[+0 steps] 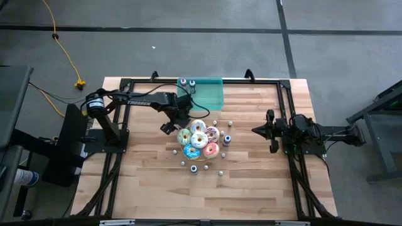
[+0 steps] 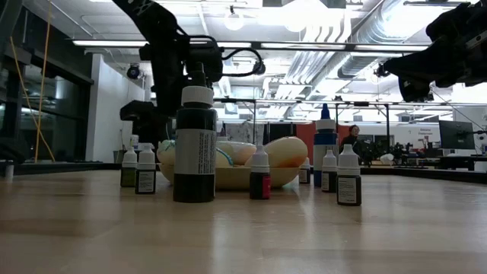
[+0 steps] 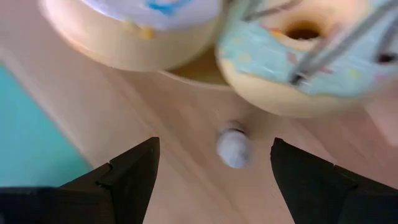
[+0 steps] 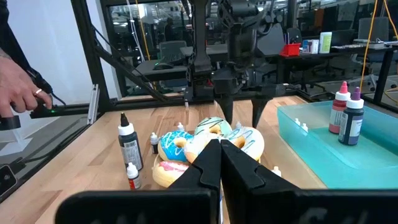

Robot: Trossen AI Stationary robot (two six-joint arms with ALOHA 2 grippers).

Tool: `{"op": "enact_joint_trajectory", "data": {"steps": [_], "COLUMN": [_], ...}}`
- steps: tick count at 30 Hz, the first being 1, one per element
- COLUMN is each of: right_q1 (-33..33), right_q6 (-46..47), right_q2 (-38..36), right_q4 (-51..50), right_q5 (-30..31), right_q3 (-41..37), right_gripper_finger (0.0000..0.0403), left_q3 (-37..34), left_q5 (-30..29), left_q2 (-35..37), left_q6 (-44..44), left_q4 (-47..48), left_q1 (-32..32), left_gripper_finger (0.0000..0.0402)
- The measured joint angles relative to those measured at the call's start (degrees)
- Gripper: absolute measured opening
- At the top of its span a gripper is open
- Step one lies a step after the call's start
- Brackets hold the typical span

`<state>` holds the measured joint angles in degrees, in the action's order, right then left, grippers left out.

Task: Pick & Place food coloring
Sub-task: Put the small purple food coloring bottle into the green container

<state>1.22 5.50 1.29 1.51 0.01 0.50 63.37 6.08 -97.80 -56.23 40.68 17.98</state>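
Fingers (image 3: 134, 171) of the left gripper (image 3: 214, 171) are spread wide, with a small white-capped food coloring bottle (image 3: 234, 144) framed between them, untouched; donuts (image 3: 292, 62) lie just beyond. The right gripper (image 4: 221, 158) is clenched, well apart.

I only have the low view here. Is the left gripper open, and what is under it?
Observer: Open. The left gripper hangs over a small white-capped bottle standing on the table beside the donuts.
Operator: Anything in the tray?
Observer: Two bottles stand upright in the teal tray.
Operator: And the right arm?
Observer: The right gripper is shut and sits at the table's right side, apart from the donuts.
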Motion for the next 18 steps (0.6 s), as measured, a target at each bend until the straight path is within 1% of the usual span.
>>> {"op": "enact_joint_trajectory", "data": {"steps": [4,6,14,18], "right_q1": [0.01,0.01,0.01,0.0], "right_q6": [0.0,0.0,0.0,0.0], "right_q2": [0.16,0.14,0.14,0.16], "right_q4": [0.01,0.01,0.01,0.01], "right_q5": [0.0,0.0,0.0,0.0], "right_q3": [-0.01,-0.01,-0.01,-0.01], "right_gripper_finger": [0.0,0.0,0.0,0.0], "left_q3": [0.09,0.09,0.09,0.09], "left_q5": [0.03,0.01,0.27,1.15], "left_q2": [0.0,0.0,0.0,0.0], "left_q6": [-0.09,-0.13,1.02,2.34], "left_q4": [0.91,1.63,1.36,1.37], "left_q1": [-0.02,-0.02,-0.02,-0.43], "left_gripper_finger": [0.0292,0.0286,0.0219,0.0198]}}
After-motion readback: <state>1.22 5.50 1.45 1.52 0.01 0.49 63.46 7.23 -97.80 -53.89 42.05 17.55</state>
